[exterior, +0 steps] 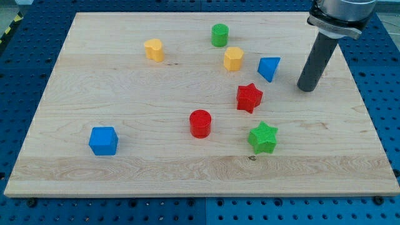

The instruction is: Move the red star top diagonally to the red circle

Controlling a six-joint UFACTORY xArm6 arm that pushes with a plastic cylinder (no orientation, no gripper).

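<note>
The red star [249,97] lies right of the board's centre. The red circle [200,123] stands below and to the left of it, a short gap apart. My tip [305,88] rests on the board at the view's right, to the right of the red star and slightly above it, and just right of the blue triangle [269,68]. It touches no block.
A green star [263,137] lies below the red star. A yellow hexagon [233,59] and a green circle [219,35] stand above it. A yellow block [154,49] is at the upper left and a blue cube [103,140] at the lower left of the wooden board [125,94].
</note>
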